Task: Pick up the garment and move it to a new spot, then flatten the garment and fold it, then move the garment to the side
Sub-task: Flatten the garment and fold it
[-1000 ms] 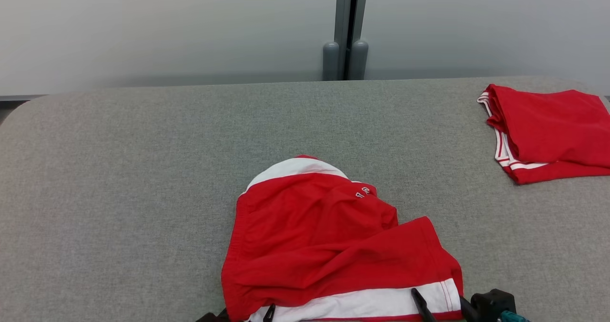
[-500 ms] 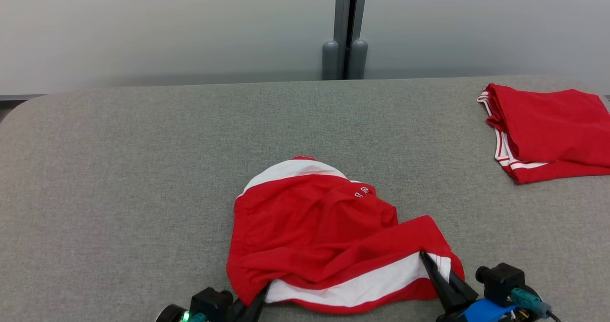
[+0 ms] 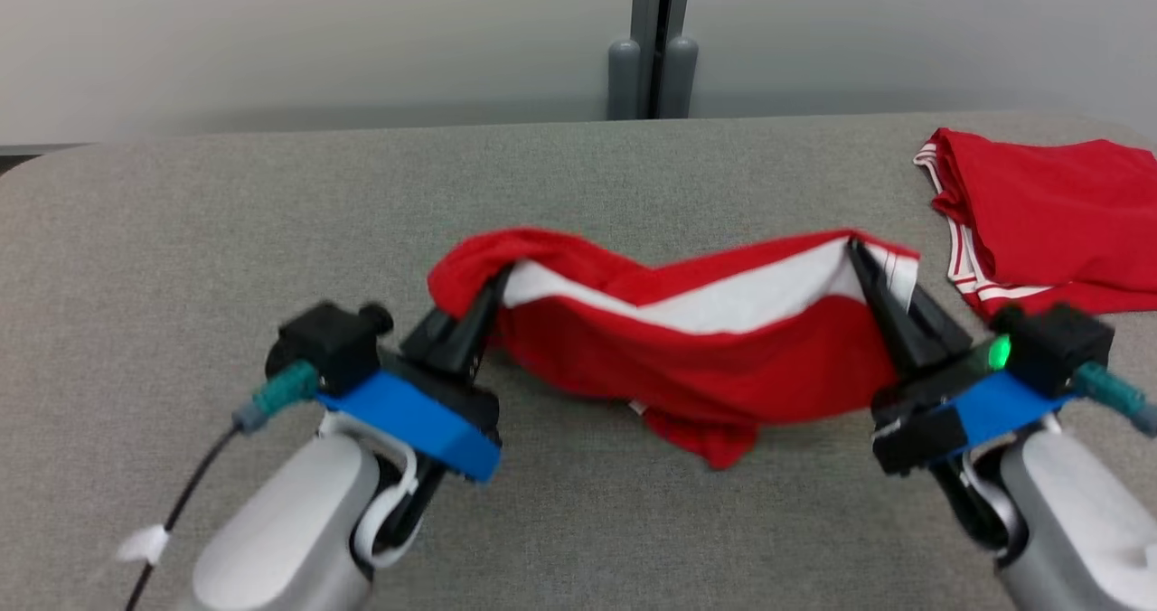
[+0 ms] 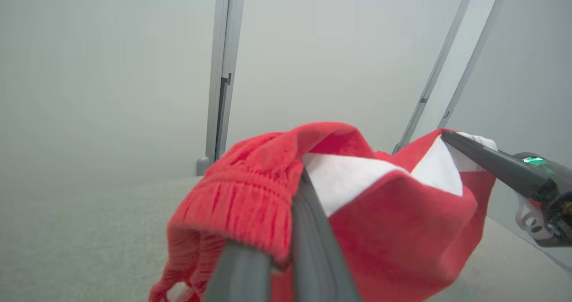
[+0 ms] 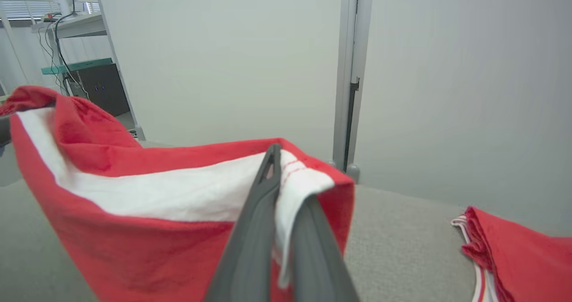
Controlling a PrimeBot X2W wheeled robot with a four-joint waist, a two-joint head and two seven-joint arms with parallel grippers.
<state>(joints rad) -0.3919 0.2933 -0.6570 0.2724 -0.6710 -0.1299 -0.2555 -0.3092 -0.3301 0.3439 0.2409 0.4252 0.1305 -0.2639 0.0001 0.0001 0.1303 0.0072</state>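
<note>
Red-and-white shorts point(image 3: 705, 358) — you are seeing them hanging over the grey table point(image 3: 181, 213) | left gripper point(image 3: 497, 281) is clamping the ribbed end | right gripper point(image 3: 854, 249) is clamping the white band | folded red garment point(image 3: 1048, 213) is lying far right

Lab, grey partition walls point(image 3: 316, 42), cabled shelf point(image 5: 73, 25)

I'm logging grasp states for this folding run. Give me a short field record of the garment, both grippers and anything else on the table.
garment: red with white band, hung between both grippers, sagging in the middle
left gripper: shut on the garment's left end
right gripper: shut on its right end, at the white band
other item: folded red garment, far right of grey table
</note>
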